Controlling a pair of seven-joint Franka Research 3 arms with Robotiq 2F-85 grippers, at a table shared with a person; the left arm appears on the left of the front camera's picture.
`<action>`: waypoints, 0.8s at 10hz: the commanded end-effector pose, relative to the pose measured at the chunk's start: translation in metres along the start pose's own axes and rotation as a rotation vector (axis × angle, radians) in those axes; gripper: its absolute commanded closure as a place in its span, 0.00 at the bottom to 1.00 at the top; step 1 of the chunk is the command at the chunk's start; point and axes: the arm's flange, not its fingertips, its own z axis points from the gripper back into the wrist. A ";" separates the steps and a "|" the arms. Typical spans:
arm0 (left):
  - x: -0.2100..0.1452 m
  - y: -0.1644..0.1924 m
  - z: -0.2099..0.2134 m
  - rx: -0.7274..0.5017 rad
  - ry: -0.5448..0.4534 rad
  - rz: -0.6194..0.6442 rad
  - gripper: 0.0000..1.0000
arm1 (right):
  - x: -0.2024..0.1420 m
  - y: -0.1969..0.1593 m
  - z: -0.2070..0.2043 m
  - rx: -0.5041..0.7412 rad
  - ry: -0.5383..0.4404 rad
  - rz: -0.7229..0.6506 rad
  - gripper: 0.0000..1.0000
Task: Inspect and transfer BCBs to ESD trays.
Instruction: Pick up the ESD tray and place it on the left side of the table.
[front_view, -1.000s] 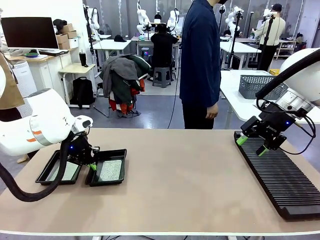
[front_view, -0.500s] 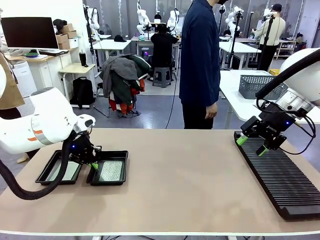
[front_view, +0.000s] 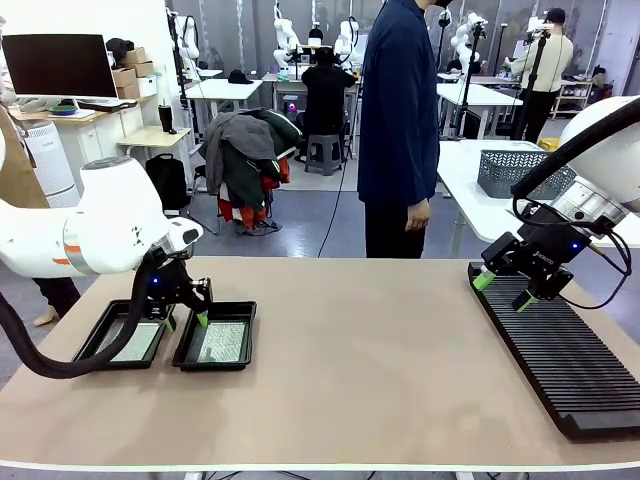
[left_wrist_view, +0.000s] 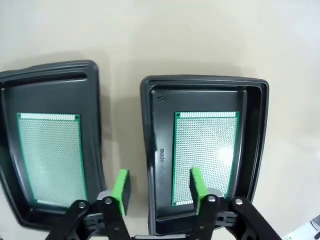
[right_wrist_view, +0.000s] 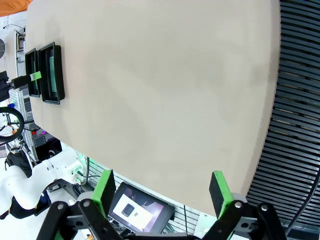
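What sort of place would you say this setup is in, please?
Most likely a robotics lab or workshop: other work tables stand behind, a monitor sits on a desk, and the near table carries circuit boards in black trays.

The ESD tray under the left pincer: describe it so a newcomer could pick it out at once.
On the robot's left end of the table, two shallow black trays lie side by side, each with a green board inside. The one meant is the tray nearer the table's middle, beside the other tray. The open left pincer hovers over its edge.
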 end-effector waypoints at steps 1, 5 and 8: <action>0.001 -0.006 0.021 0.101 0.030 -0.007 0.22 | 0.002 0.001 -0.002 -0.005 -0.015 -0.021 0.00; -0.017 -0.010 0.087 0.233 0.046 -0.017 0.22 | 0.002 0.001 -0.002 -0.005 -0.015 -0.021 0.00; -0.023 -0.018 0.117 0.226 0.069 -0.041 0.00 | 0.002 0.001 -0.002 -0.005 -0.015 -0.021 0.00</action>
